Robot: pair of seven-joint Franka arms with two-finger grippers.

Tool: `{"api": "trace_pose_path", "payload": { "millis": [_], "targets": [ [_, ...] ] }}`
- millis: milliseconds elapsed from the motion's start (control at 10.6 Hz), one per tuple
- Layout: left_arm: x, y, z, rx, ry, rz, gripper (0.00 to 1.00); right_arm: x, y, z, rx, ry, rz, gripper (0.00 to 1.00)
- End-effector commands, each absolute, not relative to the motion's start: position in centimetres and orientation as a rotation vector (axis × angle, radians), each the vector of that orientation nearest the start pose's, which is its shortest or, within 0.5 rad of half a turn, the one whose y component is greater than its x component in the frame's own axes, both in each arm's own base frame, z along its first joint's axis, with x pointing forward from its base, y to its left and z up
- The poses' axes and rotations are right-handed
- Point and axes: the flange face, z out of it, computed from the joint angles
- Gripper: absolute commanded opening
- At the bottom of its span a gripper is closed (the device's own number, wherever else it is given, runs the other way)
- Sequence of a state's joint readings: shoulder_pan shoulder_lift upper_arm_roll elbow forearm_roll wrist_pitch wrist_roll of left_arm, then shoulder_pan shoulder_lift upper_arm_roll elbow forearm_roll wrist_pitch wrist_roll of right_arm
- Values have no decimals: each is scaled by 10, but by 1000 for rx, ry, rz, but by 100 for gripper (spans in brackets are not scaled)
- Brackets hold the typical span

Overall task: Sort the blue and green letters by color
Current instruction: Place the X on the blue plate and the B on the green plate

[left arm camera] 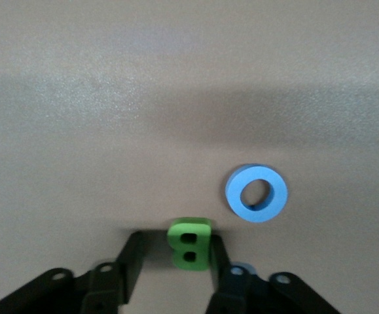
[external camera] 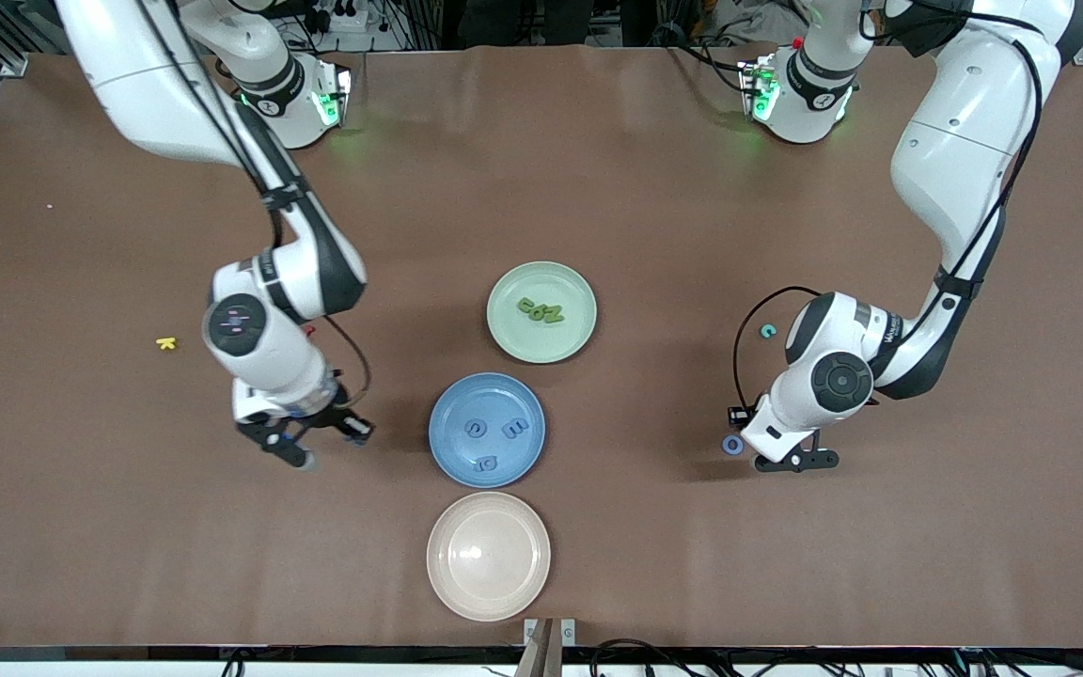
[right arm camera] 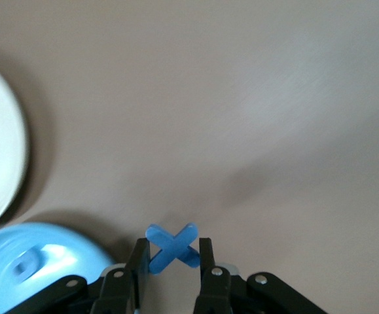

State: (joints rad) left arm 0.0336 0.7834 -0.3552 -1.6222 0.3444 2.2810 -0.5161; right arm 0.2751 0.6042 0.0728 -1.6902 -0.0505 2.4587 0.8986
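My right gripper (external camera: 330, 447) (right arm camera: 171, 252) is shut on a blue X (right arm camera: 171, 247), low over the table beside the blue plate (external camera: 452, 400) at the right arm's end. The blue plate holds three blue letters (external camera: 514, 428). The green plate (external camera: 507, 285) holds a few green letters (external camera: 540, 310). My left gripper (external camera: 797, 461) (left arm camera: 176, 243) is open and down at the table, with a green B (left arm camera: 190, 243) between its jaws, against one finger. A blue O (external camera: 732, 445) (left arm camera: 256, 193) lies just beside it. The B is hidden in the front view.
An empty beige plate (external camera: 489, 555) sits nearest the front camera. A teal C (external camera: 767, 330) lies by the left arm. A yellow letter (external camera: 165, 343) lies toward the right arm's end. A red piece (external camera: 309, 331) peeks out by the right wrist.
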Motion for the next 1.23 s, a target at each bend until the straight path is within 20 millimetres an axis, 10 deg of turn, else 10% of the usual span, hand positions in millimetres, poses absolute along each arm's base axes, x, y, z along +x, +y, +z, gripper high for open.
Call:
{"api": "trace_pose_path", "payload": {
  "millis": [0, 377, 566, 1131],
  "targets": [
    [660, -179, 172, -3086, -72, 71, 17, 658, 309, 255, -2896, 835, -199, 20],
    [660, -190, 187, -3088, -81, 41, 0, 652, 360, 257, -2870, 794, -238, 30],
    [652, -215, 194, -3095, -134, 39, 0, 649, 369, 262, -2847, 818, -233, 100],
    [611, -309, 230, -3113, -129, 60, 0, 674, 277, 267, -2982, 831, -101, 100]
  ]
}}
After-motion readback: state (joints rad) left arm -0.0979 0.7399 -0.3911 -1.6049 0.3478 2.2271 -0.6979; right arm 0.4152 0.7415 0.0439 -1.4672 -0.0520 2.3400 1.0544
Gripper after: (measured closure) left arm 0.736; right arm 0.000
